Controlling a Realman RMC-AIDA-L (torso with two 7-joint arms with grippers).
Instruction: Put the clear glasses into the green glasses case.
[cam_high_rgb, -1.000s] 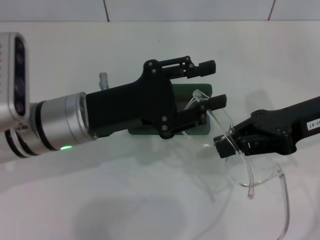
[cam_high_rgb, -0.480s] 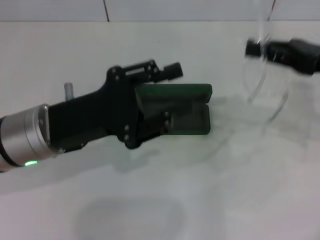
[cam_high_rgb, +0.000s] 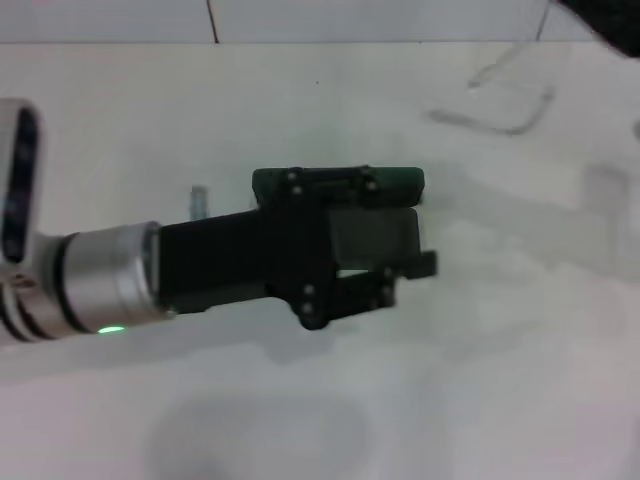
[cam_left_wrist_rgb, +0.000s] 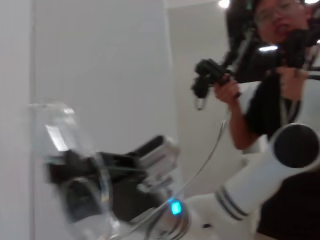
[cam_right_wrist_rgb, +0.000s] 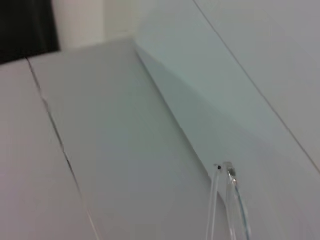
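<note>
The green glasses case (cam_high_rgb: 405, 182) lies open at the middle of the white table, its dark lining showing. My left gripper (cam_high_rgb: 400, 225) hovers right over the case, open, one finger along the far edge and one (cam_high_rgb: 425, 265) at the near edge, covering most of it. The clear glasses (cam_high_rgb: 500, 105) hang as a faint blur high at the far right. In the left wrist view they appear as a see-through lens (cam_left_wrist_rgb: 75, 165) with my right gripper (cam_left_wrist_rgb: 62, 167) shut on them. The thin arms (cam_right_wrist_rgb: 231, 210) of the glasses show in the right wrist view.
Bare white table (cam_high_rgb: 300, 400) lies on all sides, with a tiled wall behind. Only a dark corner of my right arm (cam_high_rgb: 615, 20) shows in the head view. A person (cam_left_wrist_rgb: 260, 75) holding a handheld device stands beyond the right arm.
The right gripper carried the clear glasses up and away from beside the case to the far right corner. The left gripper drew back, then moved over the case.
</note>
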